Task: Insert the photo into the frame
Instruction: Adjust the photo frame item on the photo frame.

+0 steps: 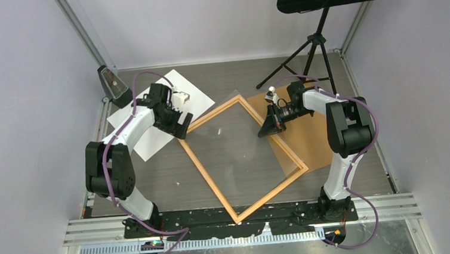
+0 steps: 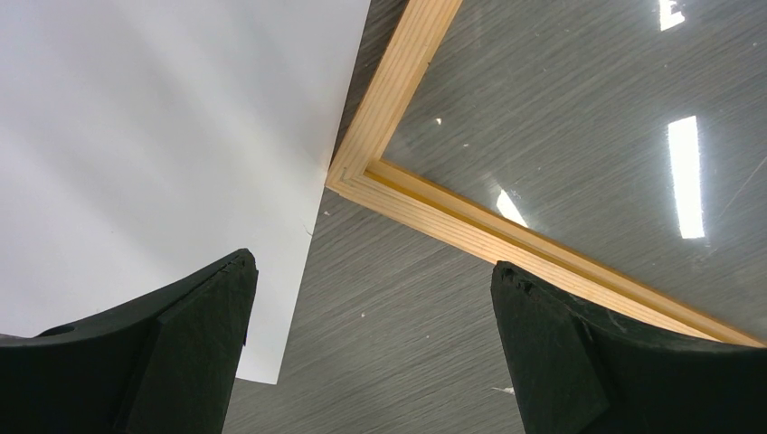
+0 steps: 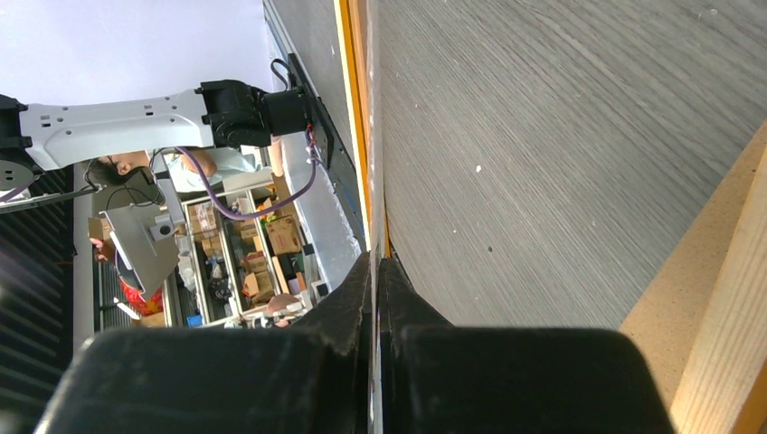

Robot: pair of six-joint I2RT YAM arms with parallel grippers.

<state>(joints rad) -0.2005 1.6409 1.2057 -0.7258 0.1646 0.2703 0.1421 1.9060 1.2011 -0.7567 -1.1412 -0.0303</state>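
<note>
The photo (image 1: pixel 150 117) lies white side up at the back left; its print is hidden. It also shows in the left wrist view (image 2: pixel 154 136). The orange frame (image 1: pixel 204 167) lies flat as a diamond in the middle. Its left corner (image 2: pixel 362 172) touches the photo's edge. My left gripper (image 1: pixel 181 132) is open and empty, hanging over the bare table (image 2: pixel 371 267) between the photo and that frame corner. My right gripper (image 1: pixel 266 132) is shut on the edge of the clear sheet (image 3: pixel 374 181), which it holds tilted over the frame (image 1: pixel 242 144).
A brown backing board (image 1: pixel 310 139) lies at the right, partly under the frame; it also shows in the right wrist view (image 3: pixel 696 289). A black music stand (image 1: pixel 323 30) stands at the back right. A small grey wedge (image 1: pixel 112 81) sits at the back left corner.
</note>
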